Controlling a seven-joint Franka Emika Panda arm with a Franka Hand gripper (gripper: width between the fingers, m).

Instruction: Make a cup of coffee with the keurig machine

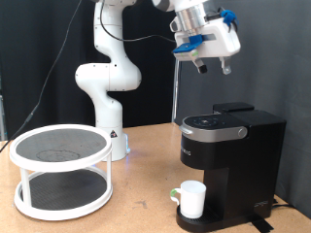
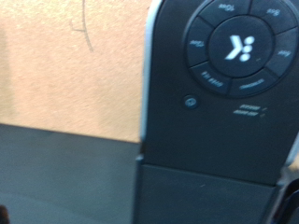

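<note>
The black keurig machine [image 1: 231, 155] stands on the wooden table at the exterior view's right, with its top lid down. The white cup [image 1: 191, 199] stands on the machine's drip base under the spout, handle towards the exterior view's left. My gripper [image 1: 212, 68] hangs in the air well above the machine's top panel, fingers pointing down, apart and empty. The wrist view looks down on the machine's silver-rimmed top panel [image 2: 224, 84] with its ring of buttons [image 2: 235, 47]. Dark fingertips just show at that view's lower corners.
A white two-tier round rack [image 1: 60, 170] with dark mesh shelves stands on the table at the exterior view's left. The arm's white base [image 1: 109, 92] rises behind it. A black curtain forms the backdrop.
</note>
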